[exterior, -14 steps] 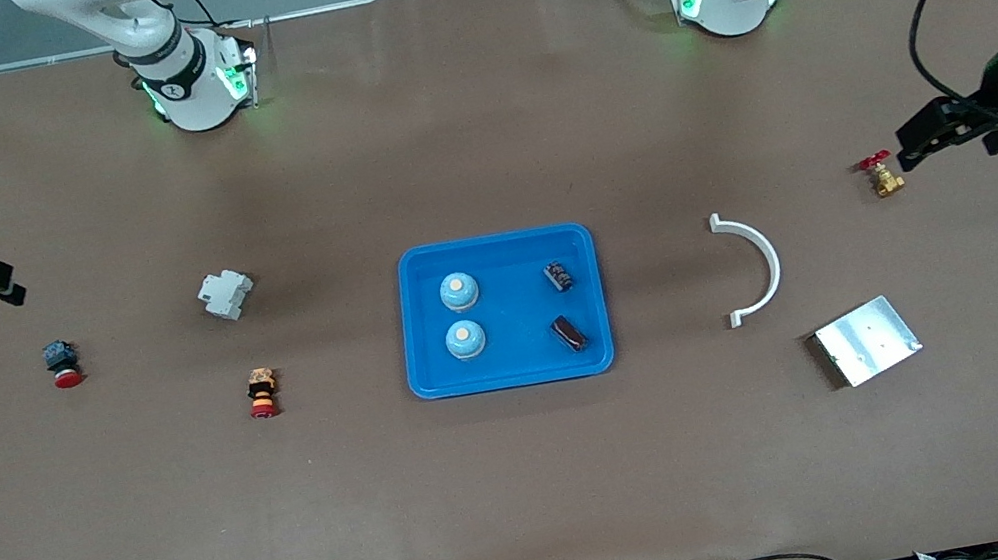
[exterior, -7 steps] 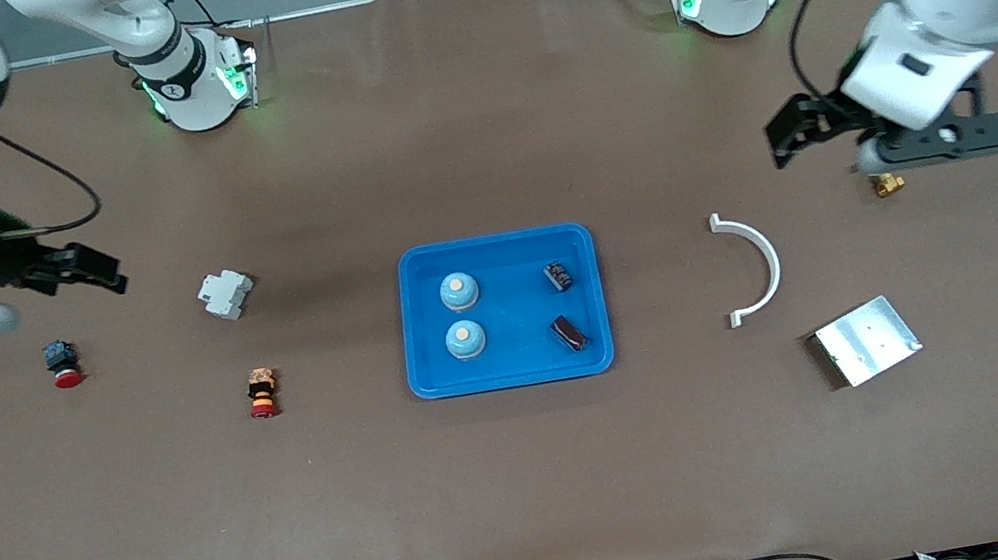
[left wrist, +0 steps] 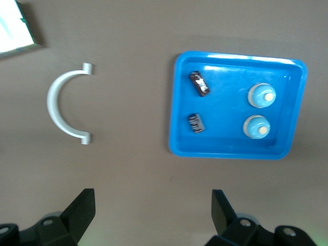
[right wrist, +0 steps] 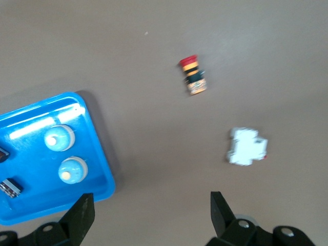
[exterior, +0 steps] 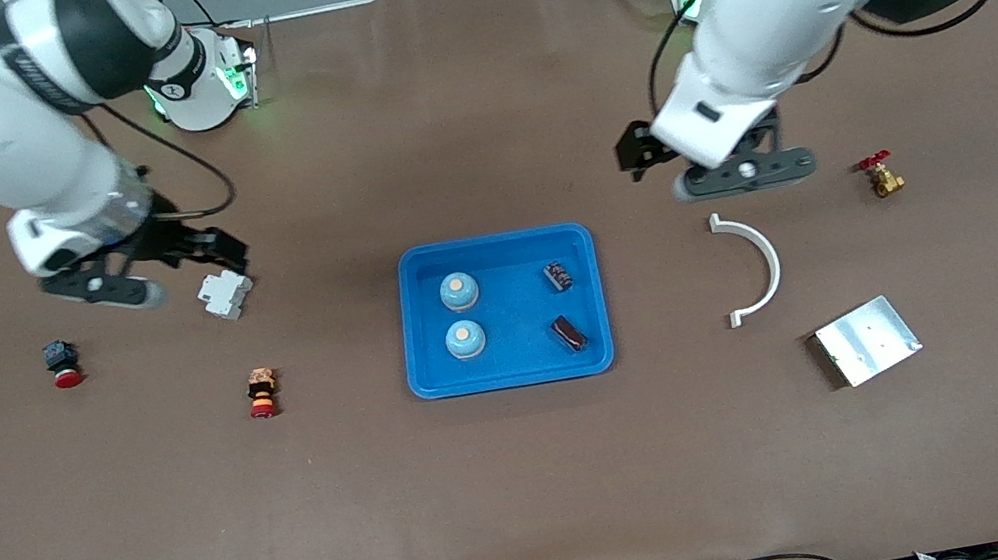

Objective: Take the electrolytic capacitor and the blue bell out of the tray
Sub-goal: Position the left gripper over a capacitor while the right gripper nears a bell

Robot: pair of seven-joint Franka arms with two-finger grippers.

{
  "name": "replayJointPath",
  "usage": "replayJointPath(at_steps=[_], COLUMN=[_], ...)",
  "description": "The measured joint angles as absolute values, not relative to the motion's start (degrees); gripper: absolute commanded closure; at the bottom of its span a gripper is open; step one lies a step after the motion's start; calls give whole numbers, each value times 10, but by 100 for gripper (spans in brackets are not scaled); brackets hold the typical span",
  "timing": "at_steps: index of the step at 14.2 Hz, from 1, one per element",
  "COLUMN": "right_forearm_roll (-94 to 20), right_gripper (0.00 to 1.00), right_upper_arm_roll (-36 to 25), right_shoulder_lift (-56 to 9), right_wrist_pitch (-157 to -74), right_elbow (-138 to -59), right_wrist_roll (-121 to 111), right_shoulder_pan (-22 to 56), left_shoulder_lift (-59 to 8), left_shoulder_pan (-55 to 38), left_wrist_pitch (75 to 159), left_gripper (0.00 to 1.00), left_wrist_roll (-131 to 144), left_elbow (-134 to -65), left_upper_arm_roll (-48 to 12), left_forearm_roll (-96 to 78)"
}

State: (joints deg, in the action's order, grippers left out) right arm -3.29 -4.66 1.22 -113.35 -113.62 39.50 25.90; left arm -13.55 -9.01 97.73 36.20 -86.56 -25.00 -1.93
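1. Four task items sit inside the tray (exterior: pixel 433 372): two blue bells (exterior: pixel 458 292) (exterior: pixel 464 338) toward the right arm's end, two dark capacitors (exterior: pixel 558 275) (exterior: pixel 569 332) toward the left arm's end. Nothing is removed yet.
2. Left hand (exterior: pixel 641 157) hovers over bare surface (exterior: pixel 534 487) near the tray's corner, fingers spread, holding nothing.
3. Right hand (exterior: pixel 223 252) hovers beside the white breaker (exterior: pixel 225 293), fingers spread, holding nothing.
4. Judgement: the task is at its start; both pickups and placements outside the tray remain.
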Motion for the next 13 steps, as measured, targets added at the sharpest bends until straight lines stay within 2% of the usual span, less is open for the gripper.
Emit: replayJointPath(at_steps=[7,13], right_forearm_roll=[-20,-20], right_gripper=[0,0], right_upper_arm_roll=[-46,-47], right_shoulder_lift=[-119,-211], right_wrist_pitch=[-1285,-1343], right_elbow=[-1132,-1084], right_wrist_roll=[569,625], right_shoulder_pan=[372,404], left_shoulder_lift=[-244,-286], left_shoulder_pan=[-161,-164], left_wrist_pitch=[1054,1098], left_gripper=[0,0], left_wrist_roll=[530,616], left_elbow=[-859,-855], left_upper_arm_roll=[-249,-247], left_forearm_roll=[-19,-19])
